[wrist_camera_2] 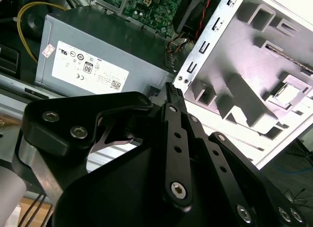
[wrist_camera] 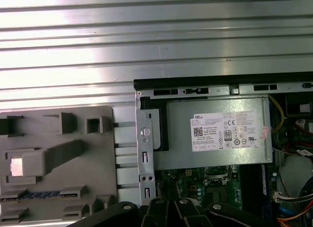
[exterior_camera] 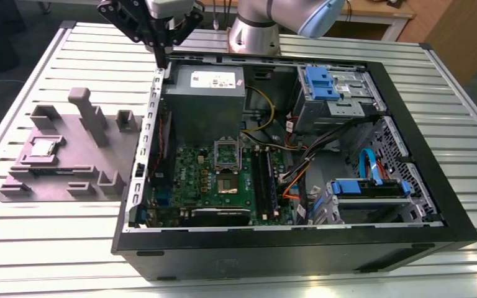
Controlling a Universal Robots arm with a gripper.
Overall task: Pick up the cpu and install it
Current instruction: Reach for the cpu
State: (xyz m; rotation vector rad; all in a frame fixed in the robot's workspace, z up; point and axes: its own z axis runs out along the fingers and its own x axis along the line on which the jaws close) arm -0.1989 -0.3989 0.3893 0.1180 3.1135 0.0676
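The cpu (exterior_camera: 41, 147) is a small silver square lying in a recess of the grey holder tray (exterior_camera: 81, 161) on the exterior view's left, outside the computer case; it also shows as a pale square in both wrist views (wrist_camera: 17, 166) (wrist_camera_2: 288, 93). The green motherboard (exterior_camera: 213, 180) lies inside the open case, with its socket (exterior_camera: 226, 155) near the middle. My gripper (exterior_camera: 162, 61) hangs high over the case's far corner next to the grey power supply (exterior_camera: 205, 93), well away from the cpu. Its black fingers (wrist_camera_2: 172, 92) are pressed together with nothing between them.
The silver case wall (exterior_camera: 147, 143) stands between the tray and the motherboard. Black memory sticks (exterior_camera: 263, 180), loose cables (exterior_camera: 305, 161) and blue drive brackets (exterior_camera: 322, 84) crowd the case interior. The slatted metal table (exterior_camera: 40, 261) lies all around.
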